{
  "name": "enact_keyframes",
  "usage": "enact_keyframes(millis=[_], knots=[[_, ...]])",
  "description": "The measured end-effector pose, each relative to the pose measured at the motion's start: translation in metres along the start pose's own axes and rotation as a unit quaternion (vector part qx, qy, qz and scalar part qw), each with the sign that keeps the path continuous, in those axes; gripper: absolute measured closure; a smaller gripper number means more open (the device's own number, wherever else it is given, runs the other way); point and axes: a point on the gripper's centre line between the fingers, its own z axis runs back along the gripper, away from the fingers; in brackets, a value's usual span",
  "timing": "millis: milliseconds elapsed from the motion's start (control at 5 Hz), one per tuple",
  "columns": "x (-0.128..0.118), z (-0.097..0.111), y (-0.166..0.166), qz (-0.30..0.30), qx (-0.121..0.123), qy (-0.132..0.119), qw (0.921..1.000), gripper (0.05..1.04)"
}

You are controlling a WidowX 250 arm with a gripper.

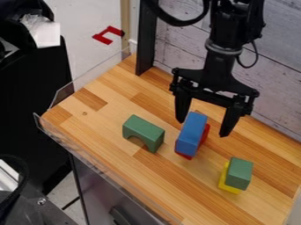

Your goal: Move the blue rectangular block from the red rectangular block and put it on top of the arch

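Observation:
The black gripper point(201, 127) hangs over the middle of the wooden top with its two fingers point(229, 122) spread wide and nothing held between them. Just in front of it and below, the blue rectangular block point(192, 133) lies on top of the red rectangular block point(206, 135), which shows only along its right side and lower end. To the left of these stands the green arch point(144, 131), upright on the wood with its opening facing the front left and nothing on its top.
A green block point(239, 173) rests on a yellow block point(226, 181) at the right front. The wooden top point(111, 93) has a clear plastic guard point(97, 74) along its left edges, and a plank wall point(276, 83) rises behind.

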Motion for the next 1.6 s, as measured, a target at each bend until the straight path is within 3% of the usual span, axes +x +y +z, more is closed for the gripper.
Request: enact_keyframes(millis=[200,400,1400,1600], knots=[[-0.002,-0.007,0.002,0.001,0.005,0.011,0.9999,0.084],[-0.002,-0.015,0.003,-0.002,-0.005,0.021,0.9998,0.084],[0.010,-0.034,0.011,0.001,-0.007,0.044,0.9990,0.085],[0.015,-0.040,0.014,0.012,-0.018,0.049,0.9986,0.084]])
